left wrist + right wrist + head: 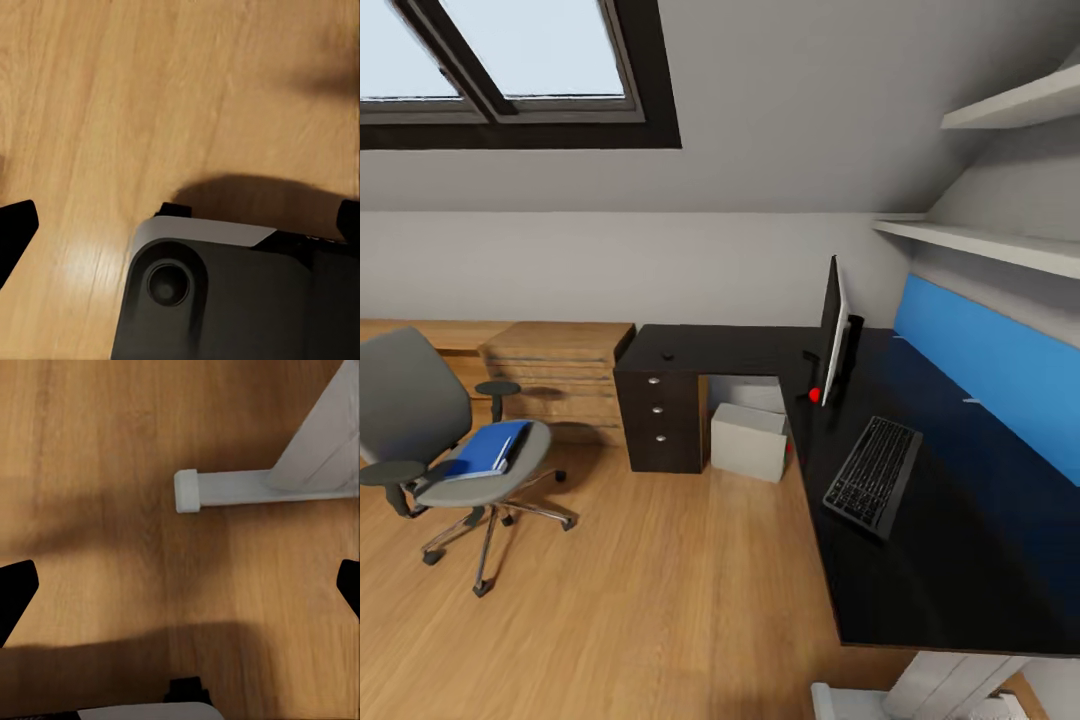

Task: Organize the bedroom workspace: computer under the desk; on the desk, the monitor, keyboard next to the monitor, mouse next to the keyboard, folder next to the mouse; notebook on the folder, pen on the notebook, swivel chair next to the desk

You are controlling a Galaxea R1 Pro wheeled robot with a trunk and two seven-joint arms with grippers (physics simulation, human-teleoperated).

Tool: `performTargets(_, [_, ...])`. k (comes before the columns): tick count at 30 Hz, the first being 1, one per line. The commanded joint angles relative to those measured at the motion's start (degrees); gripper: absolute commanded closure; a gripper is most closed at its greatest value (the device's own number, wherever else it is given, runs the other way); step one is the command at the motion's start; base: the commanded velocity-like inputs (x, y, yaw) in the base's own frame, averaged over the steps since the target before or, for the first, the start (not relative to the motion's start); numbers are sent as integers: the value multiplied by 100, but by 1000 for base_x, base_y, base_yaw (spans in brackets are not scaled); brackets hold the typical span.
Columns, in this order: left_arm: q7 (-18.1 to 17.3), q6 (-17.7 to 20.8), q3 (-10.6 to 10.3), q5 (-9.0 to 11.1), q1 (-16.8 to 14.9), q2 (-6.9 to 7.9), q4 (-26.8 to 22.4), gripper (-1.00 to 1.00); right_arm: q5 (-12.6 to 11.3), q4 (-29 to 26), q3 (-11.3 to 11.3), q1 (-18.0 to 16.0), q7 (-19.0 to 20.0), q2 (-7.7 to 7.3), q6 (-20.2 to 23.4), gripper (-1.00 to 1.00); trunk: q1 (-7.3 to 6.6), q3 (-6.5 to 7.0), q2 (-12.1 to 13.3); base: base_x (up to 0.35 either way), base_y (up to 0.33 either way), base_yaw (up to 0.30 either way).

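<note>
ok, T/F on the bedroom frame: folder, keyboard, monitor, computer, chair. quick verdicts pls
1. The blue folder lies on the seat of the swivel chair. True.
2. The keyboard is on the floor. False: it lies on the black desk, in front of the monitor.
3. The monitor stands upright on the desk. True.
4. The computer sits on top of the desk. False: the pale box is on the floor under the desk, beside the drawer unit.
5. The swivel chair is tucked against the desk. False: it stands apart on the wood floor, left of the drawers.
</note>
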Motion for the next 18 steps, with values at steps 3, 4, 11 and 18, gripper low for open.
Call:
performTargets(3, [38, -15, -53, 48, 3, 2, -11, -100, -26, 12, 13, -6, 9, 1, -22, -100, 1, 12, -4, 0, -348, -206])
performTargets(4, [38, -21, -54, 45, 3, 1, -11, -100, -26, 13, 12, -6, 10, 1, -22, -100, 1, 14, -4, 0, -348, -251])
performTargets(11, [38, -25, -55, 41, 3, -6, -11, -100, -23, 15, 19, -6, 10, 1, -16, -100, 1, 14, -4, -83, -339, -271])
performTargets(18, [38, -26, -55, 41, 3, -7, -11, -100, -23, 17, 20, -6, 10, 3, -2, -100, 1, -24, -4, -210, -286, -219])
